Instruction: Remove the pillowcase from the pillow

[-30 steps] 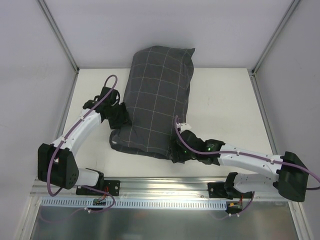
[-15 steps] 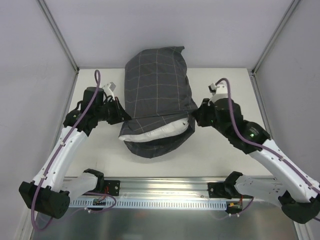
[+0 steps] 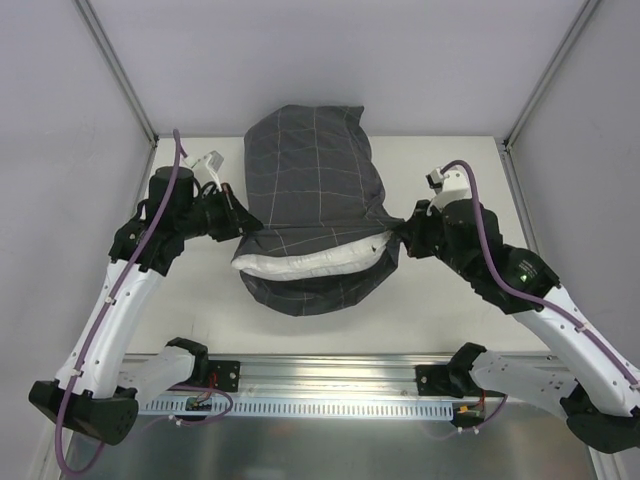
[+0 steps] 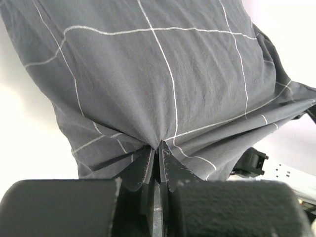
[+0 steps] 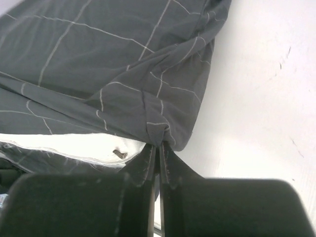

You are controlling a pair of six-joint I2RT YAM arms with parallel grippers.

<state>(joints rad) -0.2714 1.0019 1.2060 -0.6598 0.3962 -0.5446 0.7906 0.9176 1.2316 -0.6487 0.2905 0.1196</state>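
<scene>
The dark grey checked pillowcase (image 3: 310, 180) hangs lifted over the middle of the table, its mouth toward me. The white pillow (image 3: 310, 264) shows as a pale band in that mouth. My left gripper (image 3: 238, 222) is shut on the pillowcase's left edge; the left wrist view shows cloth (image 4: 163, 98) bunched between its jaws (image 4: 158, 148). My right gripper (image 3: 397, 234) is shut on the right edge of the mouth. In the right wrist view the fabric (image 5: 123, 64) gathers into its closed fingertips (image 5: 158, 146), with the white pillow (image 5: 59, 145) just left of them.
The white table (image 3: 450, 180) lies under the cloth, with grey walls and metal posts at the back corners. A metal rail (image 3: 330, 375) with both arm bases runs along the near edge.
Both grippers closed on the pillowcase's mouth edges and lifted them apart and up. The cover's mouth has spread, and the white pillow now shows in it.
</scene>
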